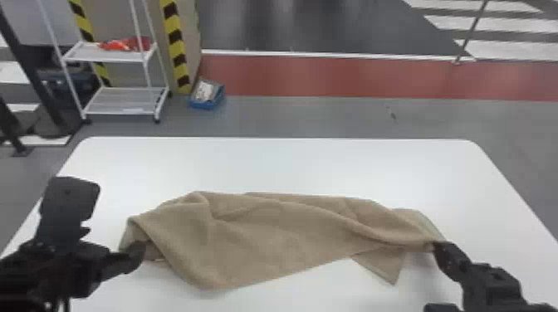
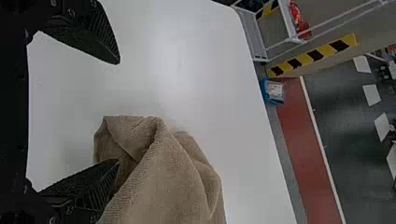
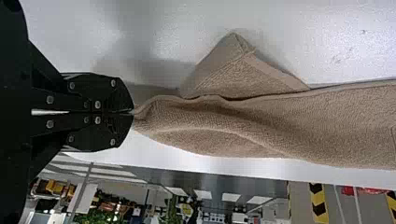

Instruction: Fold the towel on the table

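Towel (image 1: 257,236), tan and rumpled, stretches from left to right across the near half of the white table (image 1: 290,164). Its right end narrows to a bunched point pinched in the right gripper (image 1: 438,247), whose fingers are closed on the cloth. Just left of that grip, a corner flap (image 1: 384,263) sticks out toward the near side from under the main body. At the towel's left end, the left gripper (image 1: 114,222) stands open: one finger is at the cloth's loosely folded edge, the other well apart from it, over the tabletop. Soft creases run along the upper layer. Beyond the table's far left corner stand a white rack (image 1: 124,93) and, right of it, a blue box (image 1: 207,101).
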